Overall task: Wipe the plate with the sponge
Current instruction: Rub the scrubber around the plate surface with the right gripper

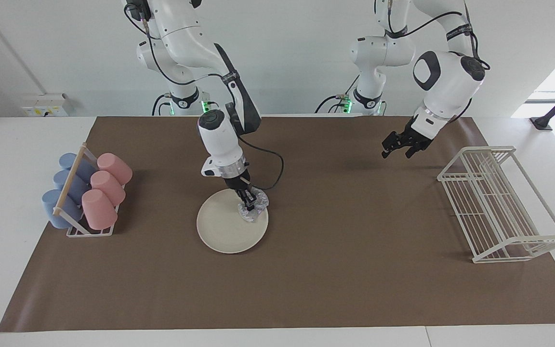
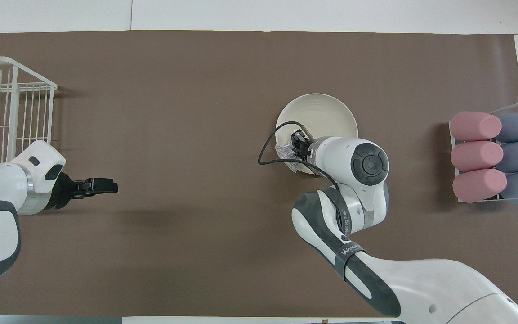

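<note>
Where right end effector [image 1: 250,205] pinches it, silvery crinkled sponge [image 1: 254,208] on cream plate's [image 1: 224,231] rim.

You see two glossy white arms [image 1: 215,140] with dark grey joint caps, black cables, black grippers [image 1: 399,144] and green base lights.

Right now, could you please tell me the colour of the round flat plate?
Plain cream-white plate; it shows best in the facing view.

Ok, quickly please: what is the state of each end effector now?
Right end effector: closed on the sponge, on the plate.
Left end effector: waits above the mat, holds nothing; fully open.
</note>
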Robot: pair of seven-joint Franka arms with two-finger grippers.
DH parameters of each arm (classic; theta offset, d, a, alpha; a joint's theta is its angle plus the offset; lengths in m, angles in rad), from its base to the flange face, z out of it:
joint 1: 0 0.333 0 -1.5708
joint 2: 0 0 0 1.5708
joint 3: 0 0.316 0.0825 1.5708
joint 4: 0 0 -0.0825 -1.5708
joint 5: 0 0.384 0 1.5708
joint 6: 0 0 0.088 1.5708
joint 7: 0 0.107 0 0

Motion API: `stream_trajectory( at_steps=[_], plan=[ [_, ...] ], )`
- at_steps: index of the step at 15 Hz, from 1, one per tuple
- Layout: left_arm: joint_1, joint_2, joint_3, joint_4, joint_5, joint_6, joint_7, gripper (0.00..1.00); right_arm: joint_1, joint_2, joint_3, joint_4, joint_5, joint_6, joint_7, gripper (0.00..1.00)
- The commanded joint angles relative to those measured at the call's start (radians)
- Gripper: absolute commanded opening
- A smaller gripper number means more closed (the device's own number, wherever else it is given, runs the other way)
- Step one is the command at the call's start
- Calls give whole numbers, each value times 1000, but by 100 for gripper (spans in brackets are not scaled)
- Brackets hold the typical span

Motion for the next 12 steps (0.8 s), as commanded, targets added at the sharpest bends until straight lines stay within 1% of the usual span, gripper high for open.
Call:
stream_trajectory(
  at_steps=[1, 4, 6, 7, 10, 12],
  plan=[
    [6, 12, -1, 15, 25, 7, -18, 100, -13, 14, 0, 75, 21, -97, -11, 0],
    [4, 12, -3, 15, 25, 9, -20, 100, -27, -46, -6, 152, 20, -250, -2, 0],
    [3, 10, -5, 23, 14, 9, -25, 100, -52, -116, -7, 170, 20, -356, 7, 0],
    [1, 10, -3, 31, -16, 7, -40, 100, -58, -156, -9, 178, 20, -408, 36, 0],
    [-8, 3, -3, 35, -321, 1, -54, 100, -72, -292, -9, 209, 3, -601, 146, 0],
    [-26, -3, -9, 41, -446, -2, -55, 100, -73, -371, -10, 245, -27, -730, 196, 0]
  ],
)
